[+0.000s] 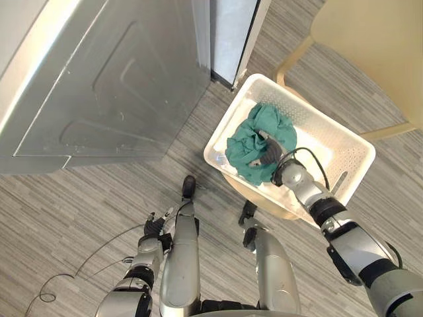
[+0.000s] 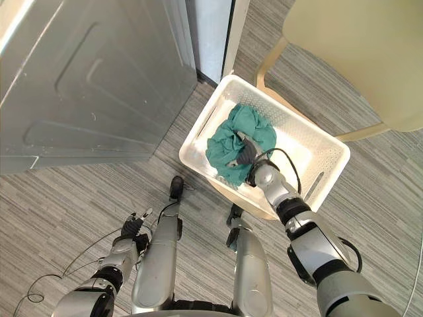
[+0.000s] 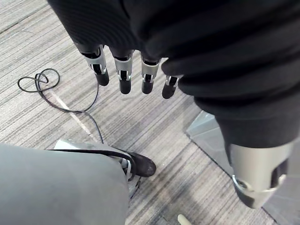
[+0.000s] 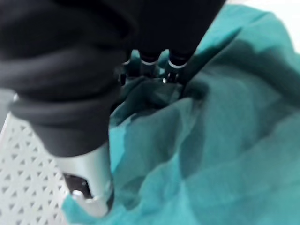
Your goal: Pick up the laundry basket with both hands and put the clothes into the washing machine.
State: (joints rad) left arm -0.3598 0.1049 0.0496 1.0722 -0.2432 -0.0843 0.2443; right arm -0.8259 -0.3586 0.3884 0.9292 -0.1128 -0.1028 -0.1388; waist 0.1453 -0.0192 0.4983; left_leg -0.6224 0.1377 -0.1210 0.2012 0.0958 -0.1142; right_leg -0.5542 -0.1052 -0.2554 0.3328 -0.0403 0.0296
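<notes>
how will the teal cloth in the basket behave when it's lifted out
Likely floppy: the teal cloth lies bunched in soft folds, so it should sag below the right hand. Probably light, being thin fabric. It might drag on the white basket.

There is one white laundry basket (image 1: pixel 334 140) and one heap of teal clothes (image 1: pixel 254 142). There is one grey washing machine (image 1: pixel 99 86) and one pale chair (image 1: pixel 370 39). Two hands: left hand (image 1: pixel 153 228), right hand (image 2: pixel 246 156).

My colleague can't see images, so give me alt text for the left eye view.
The right robot hand is sunk into a teal cloth bundled in a white laundry basket. The left robot hand hangs open over the striped grey floor, near a grey metal panel.
</notes>
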